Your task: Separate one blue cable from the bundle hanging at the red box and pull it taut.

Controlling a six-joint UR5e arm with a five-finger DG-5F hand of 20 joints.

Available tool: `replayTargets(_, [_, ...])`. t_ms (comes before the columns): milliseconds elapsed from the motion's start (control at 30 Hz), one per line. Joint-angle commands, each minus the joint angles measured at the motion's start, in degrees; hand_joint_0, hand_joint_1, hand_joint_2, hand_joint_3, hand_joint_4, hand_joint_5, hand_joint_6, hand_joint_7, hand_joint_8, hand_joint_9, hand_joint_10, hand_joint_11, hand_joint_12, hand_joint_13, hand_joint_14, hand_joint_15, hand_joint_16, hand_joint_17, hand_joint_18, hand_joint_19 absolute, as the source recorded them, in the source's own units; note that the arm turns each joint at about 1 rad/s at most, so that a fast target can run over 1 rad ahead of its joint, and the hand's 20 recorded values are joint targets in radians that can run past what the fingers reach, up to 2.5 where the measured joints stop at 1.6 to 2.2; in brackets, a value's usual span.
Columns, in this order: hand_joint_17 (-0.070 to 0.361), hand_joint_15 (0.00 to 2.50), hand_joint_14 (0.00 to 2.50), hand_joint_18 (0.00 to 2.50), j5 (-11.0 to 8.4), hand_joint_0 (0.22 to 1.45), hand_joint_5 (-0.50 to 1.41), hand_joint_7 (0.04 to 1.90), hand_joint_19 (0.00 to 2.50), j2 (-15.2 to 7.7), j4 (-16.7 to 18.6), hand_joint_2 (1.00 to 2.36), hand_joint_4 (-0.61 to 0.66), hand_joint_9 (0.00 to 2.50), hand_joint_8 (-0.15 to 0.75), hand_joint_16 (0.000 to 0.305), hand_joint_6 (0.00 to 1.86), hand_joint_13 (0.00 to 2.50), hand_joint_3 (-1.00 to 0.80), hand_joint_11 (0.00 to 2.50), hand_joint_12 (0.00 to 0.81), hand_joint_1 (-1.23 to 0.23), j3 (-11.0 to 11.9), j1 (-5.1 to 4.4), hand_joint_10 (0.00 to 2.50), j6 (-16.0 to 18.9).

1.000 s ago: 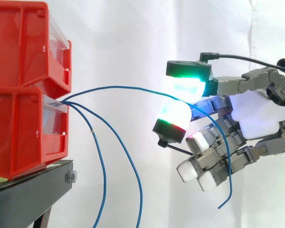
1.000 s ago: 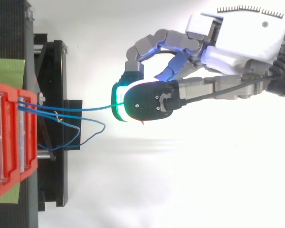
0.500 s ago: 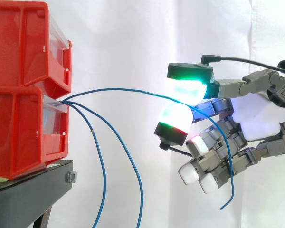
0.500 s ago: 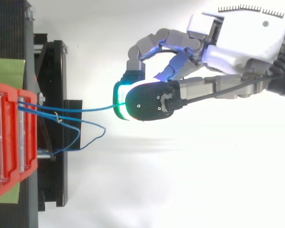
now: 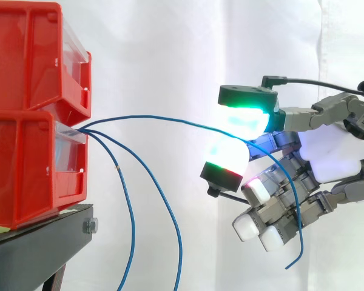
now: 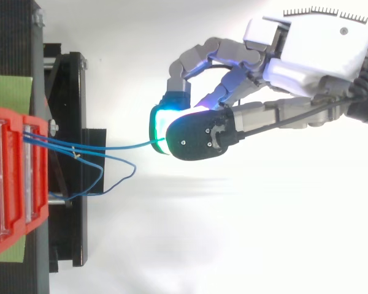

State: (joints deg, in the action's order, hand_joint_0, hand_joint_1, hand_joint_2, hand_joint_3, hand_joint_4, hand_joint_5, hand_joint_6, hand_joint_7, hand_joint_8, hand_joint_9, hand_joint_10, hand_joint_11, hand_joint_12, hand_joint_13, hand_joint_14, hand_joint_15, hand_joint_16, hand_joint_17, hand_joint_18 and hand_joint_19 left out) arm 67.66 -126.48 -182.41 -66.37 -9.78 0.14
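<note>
Blue thin cable: separated; runs from the lower red plastic bin to the hand, clear of two blue cables hanging loose.
Hand: glowing pads pinch that cable.
Slack: it arches, so tautening remains.
Change: hand slightly farther from the bin than a second ago.

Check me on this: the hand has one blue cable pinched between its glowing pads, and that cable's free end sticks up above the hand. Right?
Not quite. The hand does pinch one blue cable between its pads, but the cable's free end hangs down below the hand rather than sticking up above it. The side view shows this.
</note>
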Motion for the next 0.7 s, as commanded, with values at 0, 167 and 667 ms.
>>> replayTargets(0, [0.088, 0.37, 0.01, 0.68, 0.02, 0.69, -0.23, 1.09, 0.49, 0.0, -0.05, 1.02, -0.12, 0.99, 0.261, 0.039, 0.94, 0.8, -0.31, 0.76, 0.287, -0.7, 0.01, 0.03, 0.02, 0.04])
replayTargets(167, [0.088, 0.38, 0.01, 0.69, -0.07, 0.68, -0.22, 1.12, 0.52, 0.0, -0.4, 1.03, -0.15, 1.02, 0.268, 0.039, 0.95, 0.8, -0.22, 0.78, 0.29, -0.7, 0.01, -0.06, 0.02, 0.04])
replayTargets(667, [0.09, 0.66, 0.02, 0.71, -0.16, 0.68, -0.22, 1.09, 0.5, 0.0, -0.57, 1.02, -0.09, 1.16, 0.273, 0.04, 0.94, 1.0, -0.3, 1.14, 0.306, -0.69, 0.01, 0.03, 0.02, 0.04])
